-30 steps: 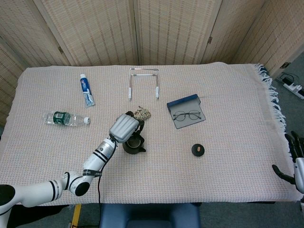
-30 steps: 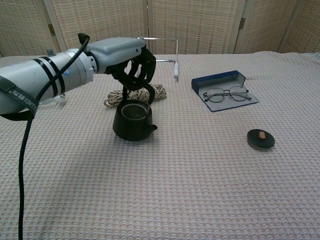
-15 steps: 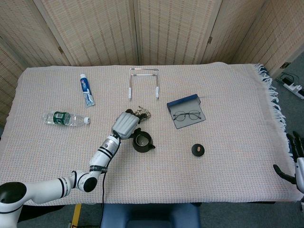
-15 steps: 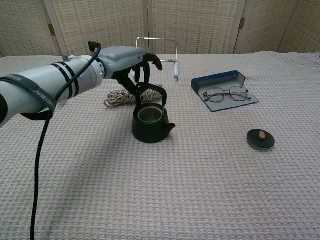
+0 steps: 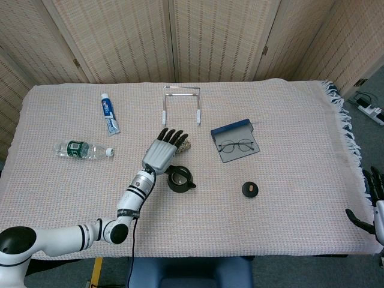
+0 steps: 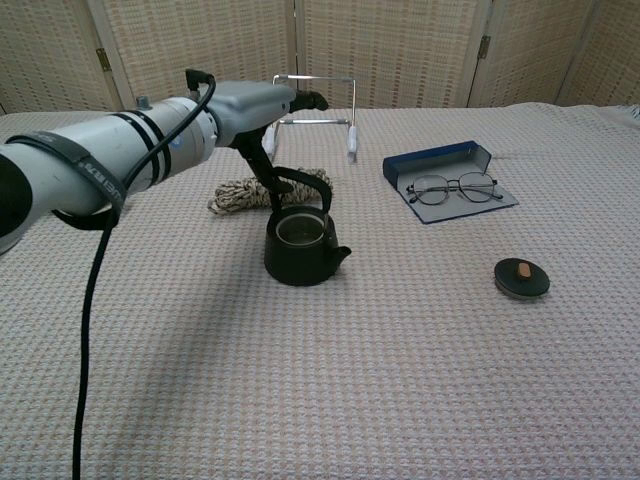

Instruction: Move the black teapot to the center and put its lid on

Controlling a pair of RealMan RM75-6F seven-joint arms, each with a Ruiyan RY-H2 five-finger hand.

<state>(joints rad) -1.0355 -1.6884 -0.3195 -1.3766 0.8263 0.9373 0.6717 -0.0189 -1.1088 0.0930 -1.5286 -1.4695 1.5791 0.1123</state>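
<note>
I saw left hand point(image 5: 161, 152) fingers spread above teapot point(image 5: 180, 179) | lid point(image 5: 250, 189) apart | right hand point(image 5: 373, 204) edge-cropped, fingers unclear

Taking the black teapot point(image 5: 180, 178) as my landmark: my left hand point(image 5: 163, 150) hangs just behind and to its left, fingers spread. The coiled tan rope point(image 6: 245, 192) lies directly behind it. The round black lid point(image 5: 250, 189) sits well to its right, slightly nearer me. The open blue glasses case point(image 5: 235, 140) lies behind and right.
</note>
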